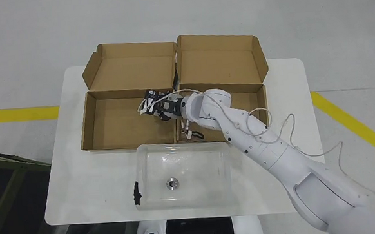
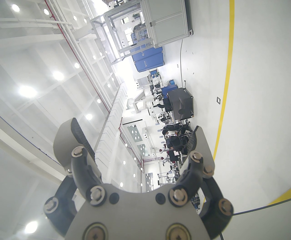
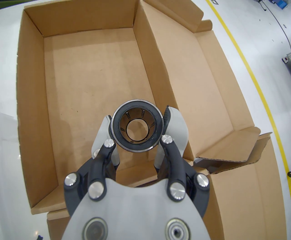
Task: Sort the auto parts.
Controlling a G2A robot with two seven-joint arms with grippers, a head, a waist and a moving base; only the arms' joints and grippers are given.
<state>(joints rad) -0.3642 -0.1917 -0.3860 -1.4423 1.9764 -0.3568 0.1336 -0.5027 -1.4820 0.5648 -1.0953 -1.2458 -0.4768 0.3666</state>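
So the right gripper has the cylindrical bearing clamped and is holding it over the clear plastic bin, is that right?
Not quite. The right gripper has the cylindrical bearing clamped, but it holds it over an open cardboard box, not the clear plastic bin. The right wrist view shows the box's floor beneath the bearing.

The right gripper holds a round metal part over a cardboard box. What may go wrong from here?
1. The bearing is round, and the right gripper pinches only its curved sides, so it may slip or tilt.
2. It seems to hang well above the floor of the cardboard box. If released from there, it might bounce or roll.
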